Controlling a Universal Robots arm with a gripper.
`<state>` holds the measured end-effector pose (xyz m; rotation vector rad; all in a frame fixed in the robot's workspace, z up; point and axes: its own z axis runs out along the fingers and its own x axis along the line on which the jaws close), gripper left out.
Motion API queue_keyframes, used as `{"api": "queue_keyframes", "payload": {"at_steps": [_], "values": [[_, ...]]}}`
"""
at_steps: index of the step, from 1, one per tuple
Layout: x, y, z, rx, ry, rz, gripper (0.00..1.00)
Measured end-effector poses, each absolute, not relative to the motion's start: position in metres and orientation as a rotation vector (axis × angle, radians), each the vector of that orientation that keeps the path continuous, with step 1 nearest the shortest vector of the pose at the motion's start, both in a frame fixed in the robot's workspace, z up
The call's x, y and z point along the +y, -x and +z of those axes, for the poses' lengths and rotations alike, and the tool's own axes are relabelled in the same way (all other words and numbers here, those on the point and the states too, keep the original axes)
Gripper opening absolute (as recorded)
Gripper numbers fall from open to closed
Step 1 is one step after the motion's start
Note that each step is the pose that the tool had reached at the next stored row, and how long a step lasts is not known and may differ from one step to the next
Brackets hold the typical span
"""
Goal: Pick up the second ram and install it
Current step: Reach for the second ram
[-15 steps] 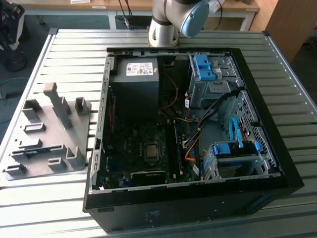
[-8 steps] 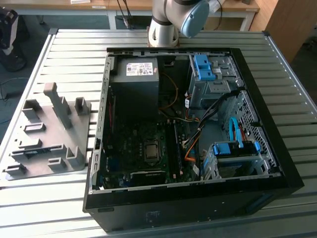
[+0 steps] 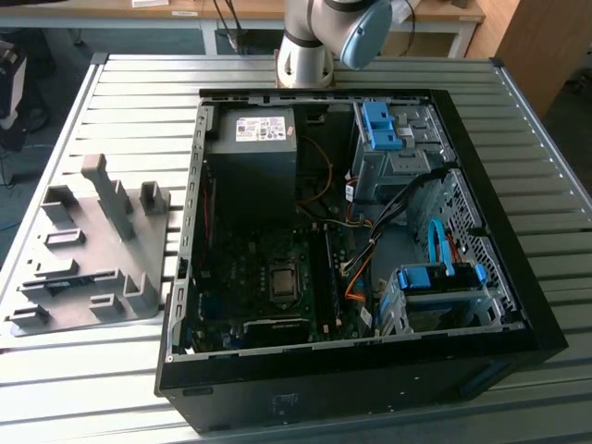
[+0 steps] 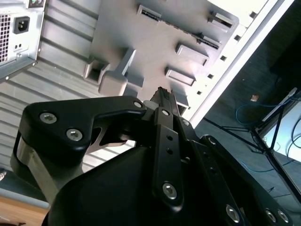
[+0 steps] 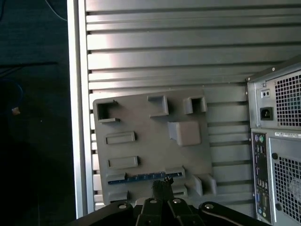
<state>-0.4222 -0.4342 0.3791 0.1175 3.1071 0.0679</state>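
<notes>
The second ram [image 5: 141, 178] shows edge-on as a thin dark blue-green strip. It stands in the long slot of the grey tray [image 5: 188, 155], which lies on the slatted metal table. My gripper [image 5: 162, 184] hangs well above the tray, its fingertips together and nothing between them. In the first wrist view its tips sit just beside the strip's end. In the second wrist view the gripper [image 4: 163, 96] points down at the grey tray [image 4: 141, 42]. The open computer case [image 3: 351, 240] lies flat with its motherboard [image 3: 277, 277] exposed.
The tray [image 3: 83, 250] sits at the exterior view's left, beside the case wall. The case's rear panel [image 5: 277, 141] with ports and vents borders the tray. The table edge [image 5: 77, 117] drops to a dark floor. Inside the case are a power supply [image 3: 252, 157], blue drive brackets [image 3: 381, 125] and cables.
</notes>
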Motion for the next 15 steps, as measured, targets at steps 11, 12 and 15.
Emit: {"api": "queue_keyframes", "payload": {"at_steps": [11, 12, 15], "values": [[-0.438, 0.422, 0.359, 3.107, -0.118, 0.068, 0.10], [-0.438, 0.422, 0.357, 3.107, -0.118, 0.068, 0.10], [-0.439, 0.422, 0.352, 3.107, -0.118, 0.068, 0.10]]}}
